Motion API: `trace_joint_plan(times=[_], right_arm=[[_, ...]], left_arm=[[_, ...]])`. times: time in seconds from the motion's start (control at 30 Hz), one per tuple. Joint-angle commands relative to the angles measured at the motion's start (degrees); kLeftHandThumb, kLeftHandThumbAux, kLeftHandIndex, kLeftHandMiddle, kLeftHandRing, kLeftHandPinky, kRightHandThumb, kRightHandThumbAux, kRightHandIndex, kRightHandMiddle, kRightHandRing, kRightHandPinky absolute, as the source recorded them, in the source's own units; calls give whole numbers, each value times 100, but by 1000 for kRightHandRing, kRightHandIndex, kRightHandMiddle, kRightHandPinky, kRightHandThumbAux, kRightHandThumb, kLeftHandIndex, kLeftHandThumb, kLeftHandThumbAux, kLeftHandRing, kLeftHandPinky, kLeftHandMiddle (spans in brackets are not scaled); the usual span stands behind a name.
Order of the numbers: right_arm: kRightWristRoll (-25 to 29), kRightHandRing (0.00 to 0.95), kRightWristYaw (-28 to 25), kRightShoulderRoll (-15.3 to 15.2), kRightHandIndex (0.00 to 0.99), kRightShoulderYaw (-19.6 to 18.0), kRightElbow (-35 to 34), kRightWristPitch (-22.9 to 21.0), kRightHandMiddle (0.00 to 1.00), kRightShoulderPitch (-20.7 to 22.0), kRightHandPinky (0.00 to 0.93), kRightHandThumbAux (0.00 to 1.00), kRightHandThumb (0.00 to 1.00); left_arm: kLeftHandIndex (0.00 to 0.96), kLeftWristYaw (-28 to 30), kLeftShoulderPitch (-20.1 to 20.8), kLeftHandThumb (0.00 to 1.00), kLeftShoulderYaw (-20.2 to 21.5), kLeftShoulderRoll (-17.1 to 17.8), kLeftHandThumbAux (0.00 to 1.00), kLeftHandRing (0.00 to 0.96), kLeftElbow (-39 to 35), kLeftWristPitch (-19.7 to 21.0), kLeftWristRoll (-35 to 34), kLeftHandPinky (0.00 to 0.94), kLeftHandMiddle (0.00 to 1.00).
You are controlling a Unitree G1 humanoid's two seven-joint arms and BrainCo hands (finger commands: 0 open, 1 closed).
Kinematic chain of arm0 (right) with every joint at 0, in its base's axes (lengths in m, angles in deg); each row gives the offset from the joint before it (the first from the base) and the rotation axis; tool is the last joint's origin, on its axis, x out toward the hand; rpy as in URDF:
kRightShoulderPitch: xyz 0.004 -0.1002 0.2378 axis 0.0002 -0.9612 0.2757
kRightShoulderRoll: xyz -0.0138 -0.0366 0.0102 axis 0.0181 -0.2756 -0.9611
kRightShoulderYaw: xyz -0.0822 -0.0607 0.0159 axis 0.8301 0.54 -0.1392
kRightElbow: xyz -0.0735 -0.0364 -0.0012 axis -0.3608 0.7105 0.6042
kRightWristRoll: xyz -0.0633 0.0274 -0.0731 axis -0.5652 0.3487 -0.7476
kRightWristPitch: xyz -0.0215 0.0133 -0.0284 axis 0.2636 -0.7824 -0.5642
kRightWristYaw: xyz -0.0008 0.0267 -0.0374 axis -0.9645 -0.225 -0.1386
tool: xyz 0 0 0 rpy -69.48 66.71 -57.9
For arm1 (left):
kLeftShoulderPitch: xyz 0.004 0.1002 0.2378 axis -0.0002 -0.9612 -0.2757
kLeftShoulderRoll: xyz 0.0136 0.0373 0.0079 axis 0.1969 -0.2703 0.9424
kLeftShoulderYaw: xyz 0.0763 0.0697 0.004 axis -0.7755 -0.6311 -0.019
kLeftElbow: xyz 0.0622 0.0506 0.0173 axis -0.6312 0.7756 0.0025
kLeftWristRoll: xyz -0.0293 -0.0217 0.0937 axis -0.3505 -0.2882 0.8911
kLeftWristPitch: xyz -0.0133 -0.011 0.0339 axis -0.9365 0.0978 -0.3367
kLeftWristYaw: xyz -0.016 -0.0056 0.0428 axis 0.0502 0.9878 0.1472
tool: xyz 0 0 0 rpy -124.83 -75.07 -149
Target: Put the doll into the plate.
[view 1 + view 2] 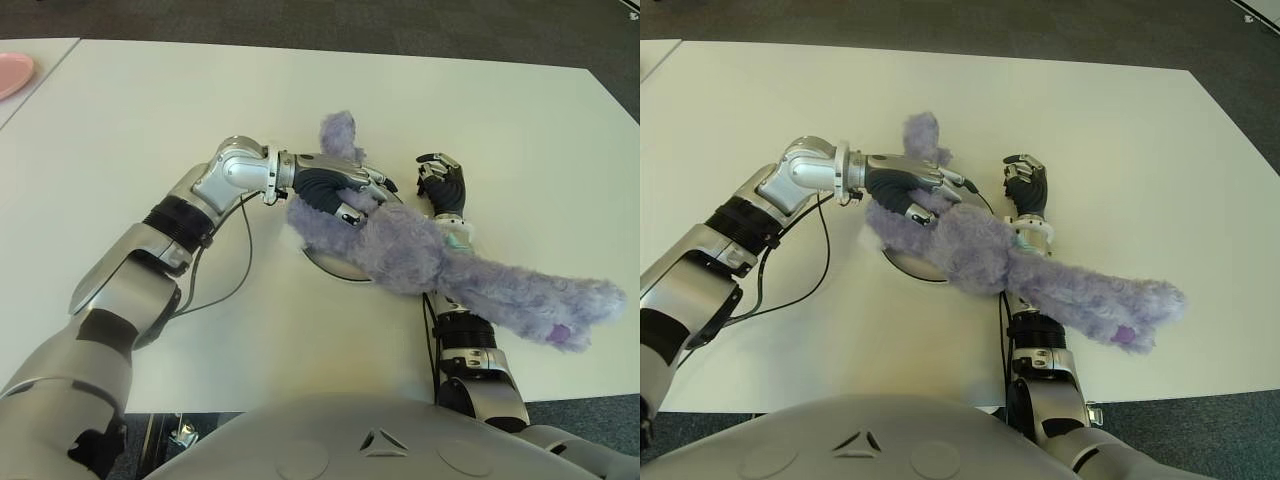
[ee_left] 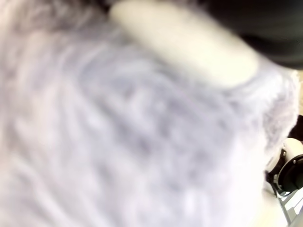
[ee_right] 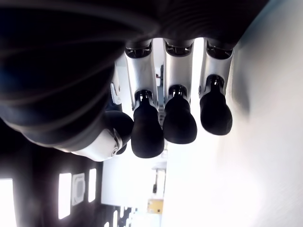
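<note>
The pale tabletop (image 1: 130, 120) fills most of the frame, and the task looks close to done but not finished. The doll (image 1: 440, 265), a long purple plush with shaggy fur, lies across the middle of the frame: its thick body covers most of the plate (image 1: 330, 262), while a long limb or tail runs toward the lower right, draped over the right forearm and well off the plate. A fluffy ear or limb sticks up behind the left hand. Only a silver sliver of the plate's rim shows at the doll's lower left edge.

The left hand (image 1: 340, 192), centre frame, has its fingers nearly straight against the doll's fur, gripping its upper end over the plate; its wrist view shows mostly fur pressed close. What remains, I judge, is letting go and perhaps gathering the trailing part onto the plate.

The right hand (image 1: 442, 185) shows just right of the plate, fingers loosely bent and holding nothing.

A pink dish (image 1: 12, 72) sits in the upper left corner.
</note>
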Motion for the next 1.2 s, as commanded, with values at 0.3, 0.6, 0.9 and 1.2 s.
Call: trace_joint_plan(times=[0.3, 0.6, 0.9, 1.2], right_arm=[[9, 764, 21, 144, 443, 13, 108, -496, 771, -422, 754, 711, 712], [176, 766, -202, 142, 443, -35, 231, -272, 765, -437, 746, 709, 714], [173, 783, -299, 121, 443, -51, 338, -110, 780, -441, 737, 709, 714], [118, 805, -292, 103, 443, -37, 369, -94, 802, -427, 781, 709, 713]], left_arm=[[0, 986, -343, 545, 322, -244, 173, 0, 173, 288, -946, 0, 0], [0, 1801, -682, 434, 1227, -745, 176, 0, 288, 824, -2512, 0, 0], [0, 2269, -473, 340, 1989, -1273, 161, 0, 950, 1386, -3051, 0, 0], [0, 1963, -621, 234, 2429, -1340, 196, 0, 607, 2993, -3126, 0, 0]])
